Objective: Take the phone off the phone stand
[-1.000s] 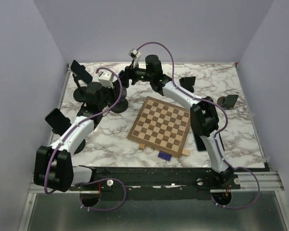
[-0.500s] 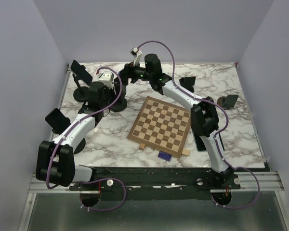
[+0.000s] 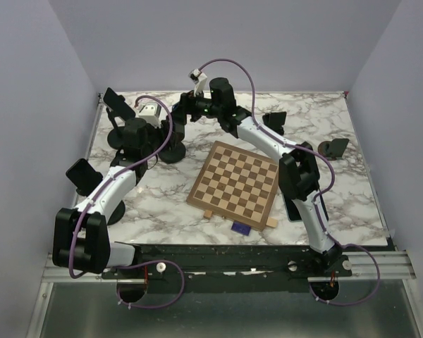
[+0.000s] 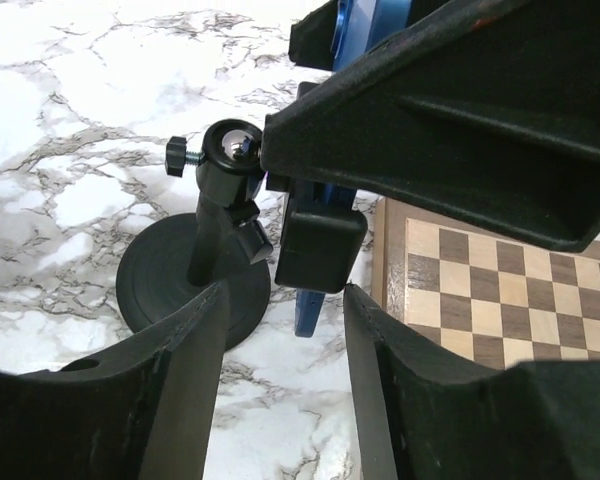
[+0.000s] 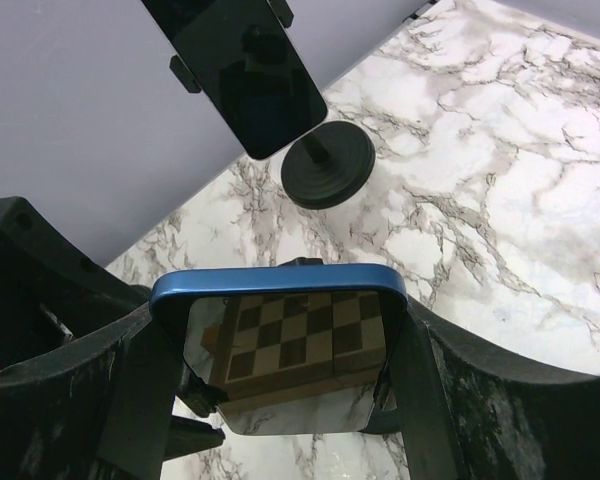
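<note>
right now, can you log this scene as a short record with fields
stand: round base on the table
phone: blue-edged, seemingly in the stand's clamp
right end effector: shut on phone, a finger at each side
left end effector: open, stand base ahead of its fingers
chessboard: flat, beside the stand
task: phone not yet out

- Glossy glass on the phone (image 5: 285, 360) face, mirror-like, with a smooth blue rim of metallic look.
- Matt black plastic on the phone stand (image 4: 170, 295); shiny ball joint (image 4: 232, 150) at its top.
- Matt black plastic, faintly scuffed, on the right gripper (image 5: 285, 400) fingers (image 5: 70, 400); same on the left gripper (image 4: 283, 300).
- Smooth marble-patterned table (image 3: 162, 204), white with grey veins, slight sheen.
- Satin wood on the chessboard (image 3: 236, 182), light and dark squares.
- Glossy black screen on a second phone (image 5: 245, 75); ridged matt foot (image 5: 328, 165) under it.
</note>
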Action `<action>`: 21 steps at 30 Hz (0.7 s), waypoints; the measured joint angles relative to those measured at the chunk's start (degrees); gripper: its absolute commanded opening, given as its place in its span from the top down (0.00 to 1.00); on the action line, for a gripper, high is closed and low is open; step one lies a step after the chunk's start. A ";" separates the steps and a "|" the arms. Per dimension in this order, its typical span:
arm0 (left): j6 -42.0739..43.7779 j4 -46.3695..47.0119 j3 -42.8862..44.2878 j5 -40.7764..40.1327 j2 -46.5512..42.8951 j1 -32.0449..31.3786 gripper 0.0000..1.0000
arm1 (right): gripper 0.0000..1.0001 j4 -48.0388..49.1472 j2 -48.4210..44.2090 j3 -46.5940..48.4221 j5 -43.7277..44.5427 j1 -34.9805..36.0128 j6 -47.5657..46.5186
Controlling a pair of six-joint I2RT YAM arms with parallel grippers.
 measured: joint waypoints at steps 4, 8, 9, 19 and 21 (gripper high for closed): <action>-0.02 0.50 0.02 0.66 -0.02 0.02 0.30 | 0.99 -1.31 0.00 0.63 0.59 0.50 -0.76; -0.07 0.44 0.15 0.83 -0.02 0.02 0.31 | 0.99 -1.88 0.00 0.79 1.40 1.16 -1.84; -0.07 0.39 0.31 0.90 -0.02 0.02 0.31 | 0.99 -1.88 0.00 0.79 1.44 1.31 -1.92; -0.15 0.48 2.08 1.42 0.09 0.02 0.41 | 0.99 -1.99 0.00 0.79 2.86 2.29 -3.06; -0.17 0.44 2.08 1.46 0.17 0.02 0.41 | 0.99 -2.10 -0.02 0.81 2.95 2.34 -3.10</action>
